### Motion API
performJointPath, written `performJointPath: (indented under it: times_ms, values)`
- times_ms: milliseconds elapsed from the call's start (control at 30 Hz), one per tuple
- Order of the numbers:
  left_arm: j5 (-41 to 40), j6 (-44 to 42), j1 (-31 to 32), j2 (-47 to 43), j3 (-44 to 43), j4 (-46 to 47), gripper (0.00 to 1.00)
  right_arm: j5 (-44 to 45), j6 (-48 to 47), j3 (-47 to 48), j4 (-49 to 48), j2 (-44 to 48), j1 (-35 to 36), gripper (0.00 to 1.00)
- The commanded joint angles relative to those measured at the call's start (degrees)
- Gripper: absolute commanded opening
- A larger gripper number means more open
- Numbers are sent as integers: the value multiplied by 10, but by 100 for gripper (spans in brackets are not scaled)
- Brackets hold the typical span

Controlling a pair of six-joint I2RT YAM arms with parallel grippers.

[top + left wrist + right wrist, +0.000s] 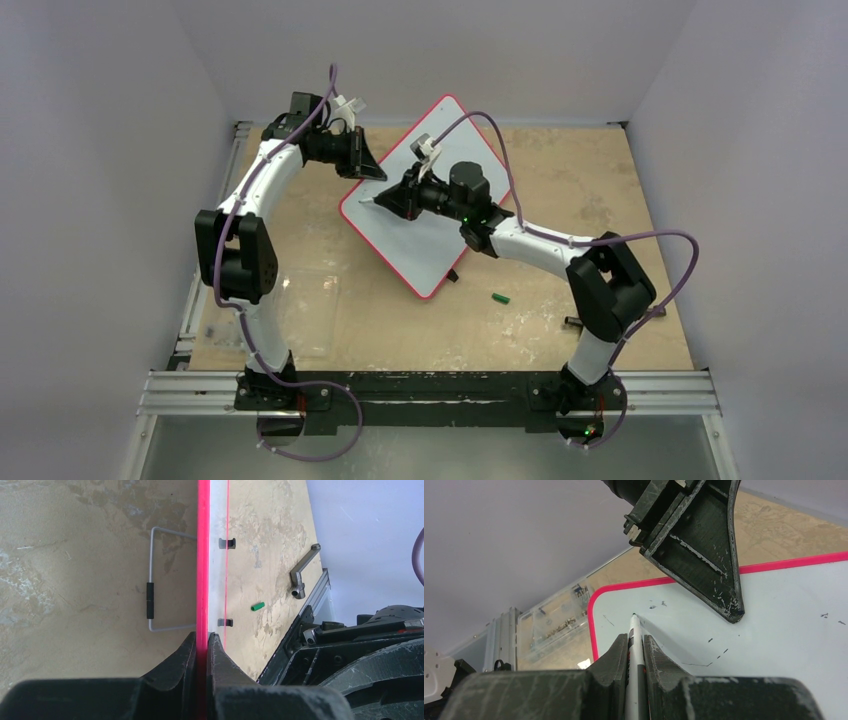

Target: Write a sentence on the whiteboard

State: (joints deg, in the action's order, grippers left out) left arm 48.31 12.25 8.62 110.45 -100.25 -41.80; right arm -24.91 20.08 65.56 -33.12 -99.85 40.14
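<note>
The whiteboard (420,255) lies at an angle near the middle of the desk (580,170). The left hand (202,641) is clamped on its red rim (202,555). The right hand (635,640) is clamped on a marker (634,627), whose tip is down at the board surface near a rounded corner. A green cap (500,298) lies on the desk near the board.

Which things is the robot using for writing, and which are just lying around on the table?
For the job:
whiteboard, pinched at its red rim by the left end effector
marker, held in the right end effector, tip pointing at the board

Just lying about:
small green cap
grey metal handle
clear plastic piece
</note>
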Motion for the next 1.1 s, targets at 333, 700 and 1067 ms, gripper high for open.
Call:
performJointPath:
  times_ms: [333, 700, 1067]
  values:
    - [-45, -42, 22, -14, -4, -12, 0, 6, -25, 6, 11, -8, 18, 0]
    - [-49, -43, 22, -18, -3, -13, 0, 21, -52, -28, 32, 10, 22, 0]
    - [-50, -45, 22, -19, -3, -13, 0, 54, -61, -19, 66, 10, 20, 0]
